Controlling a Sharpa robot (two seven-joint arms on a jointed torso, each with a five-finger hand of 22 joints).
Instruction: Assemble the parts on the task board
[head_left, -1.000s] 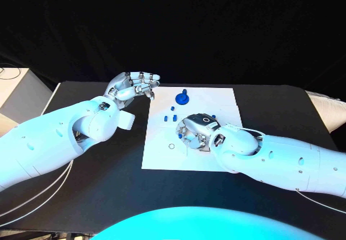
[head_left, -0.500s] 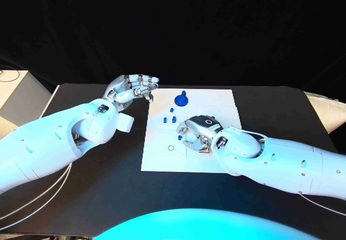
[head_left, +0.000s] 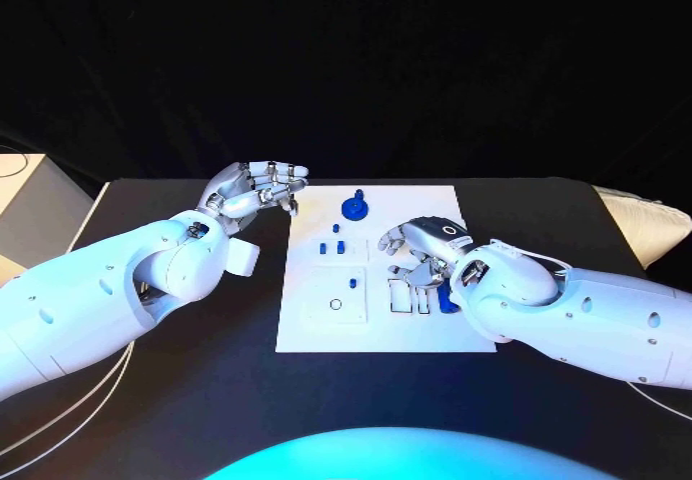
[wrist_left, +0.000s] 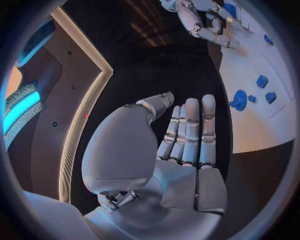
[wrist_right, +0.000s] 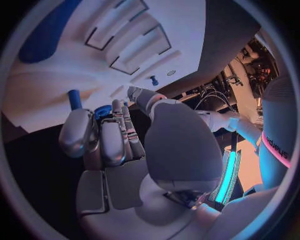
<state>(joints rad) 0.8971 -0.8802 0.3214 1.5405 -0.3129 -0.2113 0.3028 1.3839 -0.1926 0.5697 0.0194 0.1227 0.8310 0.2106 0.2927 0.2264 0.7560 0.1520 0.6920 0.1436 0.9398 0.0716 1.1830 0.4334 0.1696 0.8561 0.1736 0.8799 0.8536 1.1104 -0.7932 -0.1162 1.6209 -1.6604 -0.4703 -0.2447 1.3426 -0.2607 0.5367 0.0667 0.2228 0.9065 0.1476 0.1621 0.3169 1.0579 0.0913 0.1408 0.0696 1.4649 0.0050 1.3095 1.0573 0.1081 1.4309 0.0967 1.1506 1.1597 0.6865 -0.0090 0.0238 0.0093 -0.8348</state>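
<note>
Meanwhile left hand (head_left: 257, 187) empty, fingers loosely apart, beside task board (head_left: 378, 330).

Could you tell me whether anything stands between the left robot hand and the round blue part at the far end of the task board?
Nothing visible does. The left robot hand hovers beside the task board, and only bare table and white board lie between it and the round blue part.

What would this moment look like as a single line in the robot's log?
left hand: open, beside task board | right hand: over board, grip unclear | round blue part: on far end
</note>
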